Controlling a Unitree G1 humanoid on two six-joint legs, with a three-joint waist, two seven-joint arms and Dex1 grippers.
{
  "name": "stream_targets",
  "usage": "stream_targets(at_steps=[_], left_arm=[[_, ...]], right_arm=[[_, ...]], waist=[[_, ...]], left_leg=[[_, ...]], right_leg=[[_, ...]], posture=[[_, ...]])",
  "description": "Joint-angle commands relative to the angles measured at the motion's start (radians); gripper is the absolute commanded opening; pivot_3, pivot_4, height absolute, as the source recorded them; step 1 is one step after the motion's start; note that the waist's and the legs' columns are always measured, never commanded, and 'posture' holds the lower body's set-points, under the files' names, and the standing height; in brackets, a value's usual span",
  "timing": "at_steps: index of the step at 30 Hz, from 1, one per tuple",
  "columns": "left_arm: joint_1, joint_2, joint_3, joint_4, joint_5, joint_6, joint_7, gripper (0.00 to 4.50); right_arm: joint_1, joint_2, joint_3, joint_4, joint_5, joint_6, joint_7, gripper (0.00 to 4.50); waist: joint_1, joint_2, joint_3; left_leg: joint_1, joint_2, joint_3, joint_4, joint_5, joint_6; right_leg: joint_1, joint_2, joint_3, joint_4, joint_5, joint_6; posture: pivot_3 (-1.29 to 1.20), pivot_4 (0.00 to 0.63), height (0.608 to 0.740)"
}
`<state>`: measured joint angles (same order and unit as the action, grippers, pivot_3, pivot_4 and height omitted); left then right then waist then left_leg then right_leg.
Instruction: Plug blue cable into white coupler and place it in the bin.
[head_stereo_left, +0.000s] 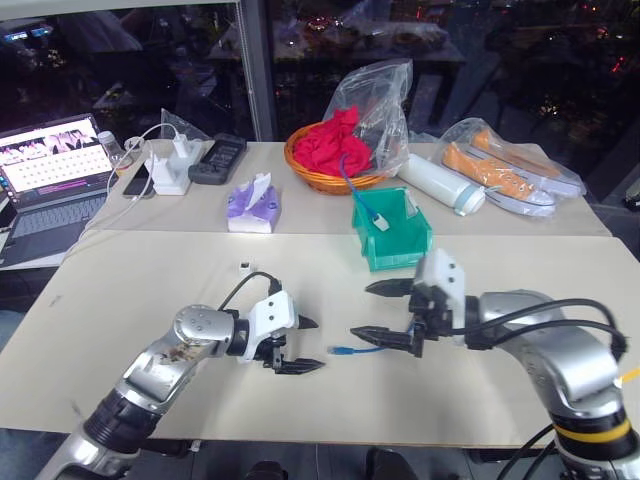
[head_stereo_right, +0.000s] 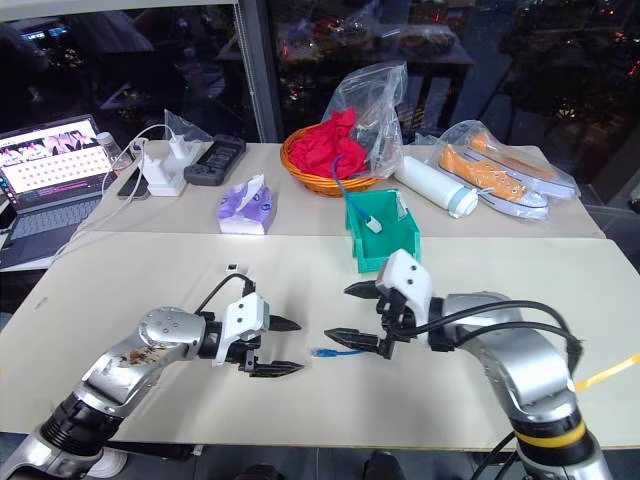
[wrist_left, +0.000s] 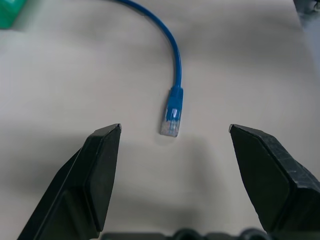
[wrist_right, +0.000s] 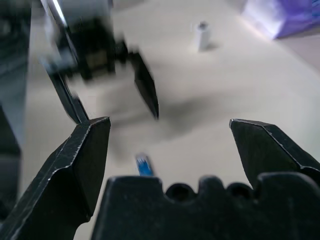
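Observation:
The blue cable (head_stereo_left: 362, 349) lies on the beige table, its clear plug (wrist_left: 170, 125) toward my left gripper. The left gripper (head_stereo_left: 318, 345) is open just short of that plug, holding nothing. From the other side, my right gripper (head_stereo_left: 360, 310) hovers open over the cable, which runs under its lower finger; nothing is between its fingers. The white coupler (head_stereo_left: 244, 266) stands alone on the table beyond my left arm, also visible as the small white coupler (wrist_right: 202, 35). The teal bin (head_stereo_left: 395, 248) stands just beyond the right gripper.
A second blue cable with a white end piece (head_stereo_left: 372, 212) rests in the bin and arches back over the wicker basket of red cloth (head_stereo_left: 335, 150). On the far table are a purple tissue pack (head_stereo_left: 250, 205), power adapter (head_stereo_left: 170, 172), remote (head_stereo_left: 218, 158), laptop (head_stereo_left: 50, 170), white bottle (head_stereo_left: 440, 185) and bagged shoes (head_stereo_left: 510, 170).

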<state>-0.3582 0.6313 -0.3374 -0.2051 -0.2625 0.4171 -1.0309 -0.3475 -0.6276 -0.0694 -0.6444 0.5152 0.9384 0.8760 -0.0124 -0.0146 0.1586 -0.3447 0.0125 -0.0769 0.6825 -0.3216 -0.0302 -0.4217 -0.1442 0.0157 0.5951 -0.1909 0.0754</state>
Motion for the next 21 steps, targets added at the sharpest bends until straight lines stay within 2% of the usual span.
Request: stream_targets(at_steps=[1,7,10,18,21], left_arm=[[-0.016,-0.028,-0.014,0.048,0.039,-0.073,-0.002,3.74],[-0.018,-0.064,-0.047,0.107,0.090,-0.146,-0.024,3.74],[-0.012,-0.073,-0.050,0.150,0.106,-0.170,-0.029,3.04],[-0.009,-0.109,-0.067,0.225,0.133,-0.222,-0.048,0.06],[-0.018,-0.132,-0.046,0.229,0.110,-0.215,-0.046,0.05]], right_arm=[[0.019,0.010,-0.061,-0.101,0.079,0.086,-0.088,4.46],[0.026,0.021,-0.115,-0.157,0.145,0.157,-0.217,4.46],[0.019,0.001,-0.145,-0.172,0.169,0.179,-0.254,4.50],[0.011,-0.028,-0.187,-0.209,0.244,0.236,-0.340,4.50],[0.018,-0.031,-0.219,-0.209,0.282,0.279,-0.382,4.50]], waist=[[-0.001,0.000,0.000],[-0.002,0.000,0.000],[-0.001,0.000,0.000],[-0.001,0.000,0.000],[0.001,0.000,0.000]], left_leg=[[0.000,0.000,0.000,0.000,0.000,0.000],[0.000,0.000,0.000,0.000,0.000,0.000],[0.000,0.000,0.000,0.001,0.000,0.000],[0.001,0.000,0.000,0.001,0.000,0.000],[0.001,0.000,0.000,0.001,0.000,0.000]], right_leg=[[0.000,0.000,0.000,0.000,0.000,0.000],[0.000,0.000,0.000,0.000,0.000,0.000],[0.000,0.000,0.000,0.000,0.000,0.000],[0.001,0.000,0.000,0.000,0.000,0.000],[0.002,0.000,0.000,0.000,0.000,0.000]], posture=[[0.00,0.150,0.740],[0.00,0.150,0.740],[0.00,0.150,0.740],[0.00,0.150,0.740],[0.00,0.150,0.740]])
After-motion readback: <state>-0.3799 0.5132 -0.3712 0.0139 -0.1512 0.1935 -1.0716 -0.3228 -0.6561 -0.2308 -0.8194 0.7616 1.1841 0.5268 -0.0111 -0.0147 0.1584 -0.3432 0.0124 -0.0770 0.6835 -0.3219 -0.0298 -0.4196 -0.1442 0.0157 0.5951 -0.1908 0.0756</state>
